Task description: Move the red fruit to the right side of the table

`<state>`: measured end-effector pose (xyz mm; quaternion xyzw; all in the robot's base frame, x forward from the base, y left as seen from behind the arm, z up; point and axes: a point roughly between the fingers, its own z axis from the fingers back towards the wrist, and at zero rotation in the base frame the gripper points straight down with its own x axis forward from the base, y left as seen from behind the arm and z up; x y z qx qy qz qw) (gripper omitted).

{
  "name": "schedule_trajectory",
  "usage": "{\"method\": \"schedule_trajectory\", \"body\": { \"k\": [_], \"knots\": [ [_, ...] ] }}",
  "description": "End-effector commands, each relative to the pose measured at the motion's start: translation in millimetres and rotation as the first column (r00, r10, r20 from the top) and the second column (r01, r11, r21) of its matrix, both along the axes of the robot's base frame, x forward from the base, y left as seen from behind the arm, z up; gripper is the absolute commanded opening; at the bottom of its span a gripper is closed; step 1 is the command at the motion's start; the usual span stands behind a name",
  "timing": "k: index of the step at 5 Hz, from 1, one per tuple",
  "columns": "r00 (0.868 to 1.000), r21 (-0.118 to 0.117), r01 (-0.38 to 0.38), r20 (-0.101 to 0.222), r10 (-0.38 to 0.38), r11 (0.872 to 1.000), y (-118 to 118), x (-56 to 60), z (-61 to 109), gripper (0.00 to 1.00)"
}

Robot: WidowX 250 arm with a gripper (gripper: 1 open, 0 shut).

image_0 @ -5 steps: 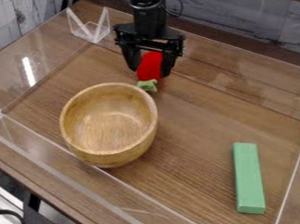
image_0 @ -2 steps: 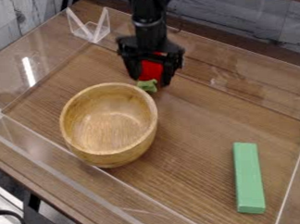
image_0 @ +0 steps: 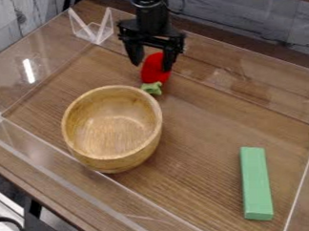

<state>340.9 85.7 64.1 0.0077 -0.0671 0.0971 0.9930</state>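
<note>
Here we see the pincer (image_0: 152, 58), spread wide and holding nothing, poised over the red fruit (image_0: 153, 72) at the desk's (image_0: 208, 116) upper centre.

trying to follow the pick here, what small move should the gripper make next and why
Probably close on the red fruit. The gripper points down with its jaws open on either side of the fruit, which still sits on the table behind the wooden bowl.

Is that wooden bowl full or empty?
Empty. The wooden bowl stands upright, and its bare inside shows down to the bottom; the red fruit lies outside it.
</note>
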Motion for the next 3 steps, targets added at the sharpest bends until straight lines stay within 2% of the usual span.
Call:
{"method": "schedule_trajectory", "body": {
  "k": [1,3],
  "knots": [
    [0.998,0.015,0.048,0.05,-0.049,0.999,10,6.9,23.3,1.0],
    [0.999,0.005,-0.022,0.05,0.022,1.0,-17,6.0,24.4,1.0]
  ]
}}
